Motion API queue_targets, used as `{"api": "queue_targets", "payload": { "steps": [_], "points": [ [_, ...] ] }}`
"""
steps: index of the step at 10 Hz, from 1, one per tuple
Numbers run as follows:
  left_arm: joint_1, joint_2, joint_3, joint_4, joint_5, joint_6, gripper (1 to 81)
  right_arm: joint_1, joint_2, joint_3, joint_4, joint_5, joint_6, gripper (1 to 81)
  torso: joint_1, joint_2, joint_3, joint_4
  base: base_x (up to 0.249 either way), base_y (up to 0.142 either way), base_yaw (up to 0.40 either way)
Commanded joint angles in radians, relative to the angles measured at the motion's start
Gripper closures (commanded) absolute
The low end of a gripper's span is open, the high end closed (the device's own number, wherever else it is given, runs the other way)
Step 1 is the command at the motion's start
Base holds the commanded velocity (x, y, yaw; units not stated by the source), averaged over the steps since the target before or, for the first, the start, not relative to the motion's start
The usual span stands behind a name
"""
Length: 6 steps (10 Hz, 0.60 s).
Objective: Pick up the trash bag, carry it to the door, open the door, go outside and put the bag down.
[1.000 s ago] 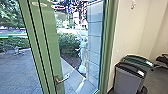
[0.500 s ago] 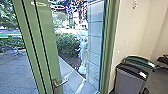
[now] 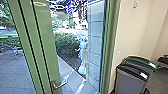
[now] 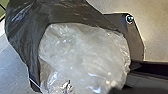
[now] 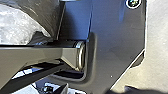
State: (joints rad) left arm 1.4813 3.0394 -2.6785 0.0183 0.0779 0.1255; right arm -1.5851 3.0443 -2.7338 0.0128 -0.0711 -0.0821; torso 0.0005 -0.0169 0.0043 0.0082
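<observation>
I logged the green door (image 3: 45, 47) at nine o'clock and its lever handle (image 3: 59, 85) at seven, and could confirm it ajar. The trash bag (image 4: 57, 15) was beside the robot's dark plate (image 5: 117, 37); I could not tell either gripper's state. A narrow gap risked snagging and tearing the bag. Two bins (image 3: 132, 81) at four o'clock posed a bump hazard if I swung wide.

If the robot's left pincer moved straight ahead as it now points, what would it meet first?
Probably the trash bag, at the clear plastic framed by its dark film; the picture leaves depth, and whether they touch, unclear.
</observation>
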Motion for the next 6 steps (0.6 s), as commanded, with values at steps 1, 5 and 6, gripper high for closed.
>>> {"api": "queue_targets", "payload": {
  "steps": [1,5,6],
  "points": [
    [-0.051,0.000,0.002,0.002,0.059,0.000,81.1,0.038,0.004,0.000,0.001,-0.062,-0.001,1.0,0.000,0.000,0.000,0.000,0.000,0.000,0.000],
    [-0.046,0.003,0.002,0.000,0.057,0.000,81.1,0.032,0.003,0.000,0.004,-0.050,0.001,1.0,0.000,0.000,0.000,0.000,0.000,0.000,0.000],
    [-0.045,0.001,0.002,0.000,0.057,0.000,81.1,0.027,0.004,0.000,0.004,-0.027,0.001,1.0,0.000,0.000,0.000,0.000,0.000,0.000,0.000]
  ]
}}
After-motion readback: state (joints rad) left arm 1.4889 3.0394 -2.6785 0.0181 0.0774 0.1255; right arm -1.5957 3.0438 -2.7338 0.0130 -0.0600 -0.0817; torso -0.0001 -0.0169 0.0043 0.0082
